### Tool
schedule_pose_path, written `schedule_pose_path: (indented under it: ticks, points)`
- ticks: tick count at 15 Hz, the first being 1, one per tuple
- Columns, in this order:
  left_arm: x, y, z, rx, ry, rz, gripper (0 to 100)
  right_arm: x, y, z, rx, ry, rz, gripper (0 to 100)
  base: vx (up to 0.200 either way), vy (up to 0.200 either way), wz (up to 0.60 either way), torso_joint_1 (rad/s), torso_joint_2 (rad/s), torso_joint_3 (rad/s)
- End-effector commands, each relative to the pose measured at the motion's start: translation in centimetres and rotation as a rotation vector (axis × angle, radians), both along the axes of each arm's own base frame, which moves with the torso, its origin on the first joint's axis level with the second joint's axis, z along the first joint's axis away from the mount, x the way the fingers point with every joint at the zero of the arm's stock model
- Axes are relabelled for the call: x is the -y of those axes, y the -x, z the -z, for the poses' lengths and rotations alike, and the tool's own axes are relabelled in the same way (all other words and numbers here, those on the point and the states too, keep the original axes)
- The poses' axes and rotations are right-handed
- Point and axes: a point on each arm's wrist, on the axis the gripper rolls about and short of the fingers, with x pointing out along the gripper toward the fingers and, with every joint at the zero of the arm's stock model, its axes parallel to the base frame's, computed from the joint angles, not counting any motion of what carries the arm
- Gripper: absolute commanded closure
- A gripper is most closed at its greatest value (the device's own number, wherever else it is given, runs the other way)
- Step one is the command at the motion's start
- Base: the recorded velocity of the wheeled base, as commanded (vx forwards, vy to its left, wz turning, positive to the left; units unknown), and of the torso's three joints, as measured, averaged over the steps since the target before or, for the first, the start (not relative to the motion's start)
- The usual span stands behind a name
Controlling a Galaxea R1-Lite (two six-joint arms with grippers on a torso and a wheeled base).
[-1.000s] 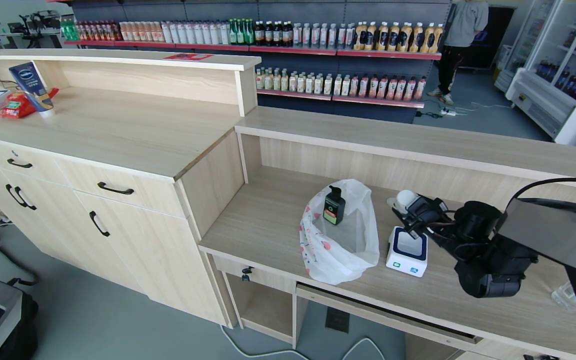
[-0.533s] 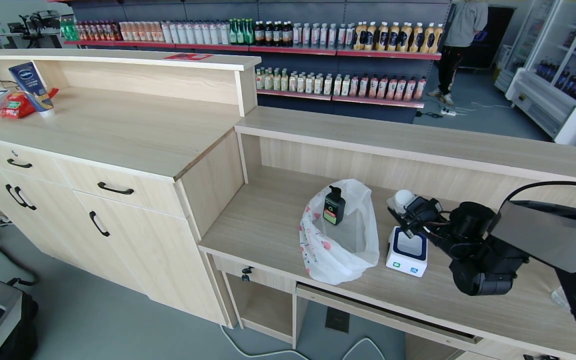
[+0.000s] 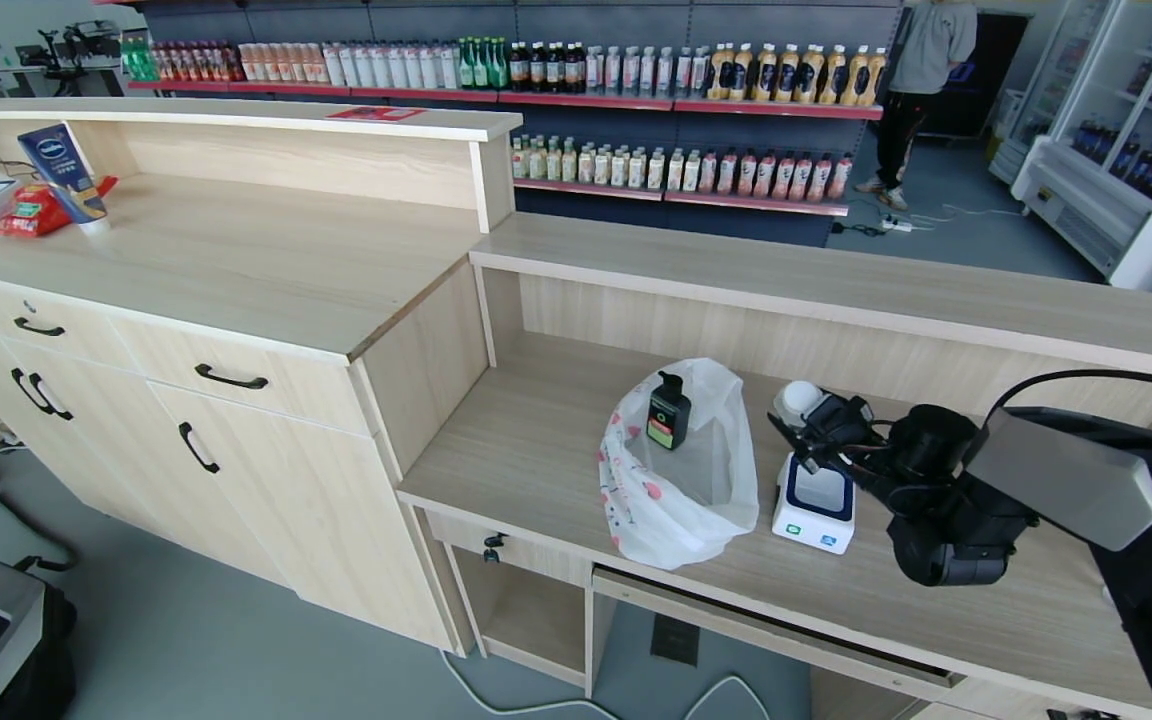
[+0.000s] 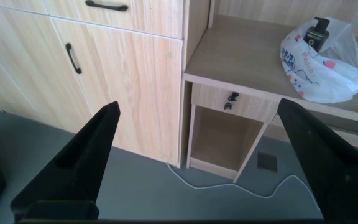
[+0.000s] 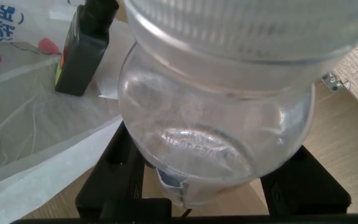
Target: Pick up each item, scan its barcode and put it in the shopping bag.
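Observation:
My right gripper [image 3: 821, 428] is shut on a clear round bottle [image 5: 216, 124] with a white cap [image 3: 798, 398]. It holds the bottle upright just above the white and blue scanner [image 3: 814, 498]. Left of the scanner, the white shopping bag [image 3: 681, 490] lies open on the lower counter. A black pump bottle [image 3: 668, 412] stands inside it, and it appears as the black pump bottle [image 5: 82, 53] beyond the held bottle. My left gripper [image 4: 197, 162] hangs open over the floor, in front of the cabinet, with the bag [image 4: 325, 46] far off.
A raised wooden ledge [image 3: 836, 280] runs behind the lower counter. A taller counter [image 3: 236, 270] with drawers stands to the left, and red snack packets [image 3: 31, 212] and a blue box lie at its far end. A locked drawer [image 4: 232, 102] sits under the counter edge.
The right arm has drifted left with the clear bottle, bringing it closer over the scanner and nearer the bag. The bag and black bottle have not moved.

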Motion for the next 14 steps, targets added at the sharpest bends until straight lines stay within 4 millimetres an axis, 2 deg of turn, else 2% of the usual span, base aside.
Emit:
schedule_pose_path:
  ticks: [1,14]
  points:
    - [0.00,-0.01,0.01,-0.002,0.000,0.000,0,0.00,-0.03,0.17,-0.002,0.001,-0.001,100,0.000,0.000,0.00,0.000,0.00,0.000]
    - [0.00,-0.01,0.01,-0.002,0.000,0.000,0,0.31,-0.12,0.33,0.012,0.033,-0.006,100,0.000,0.000,0.00,0.000,0.00,0.000]
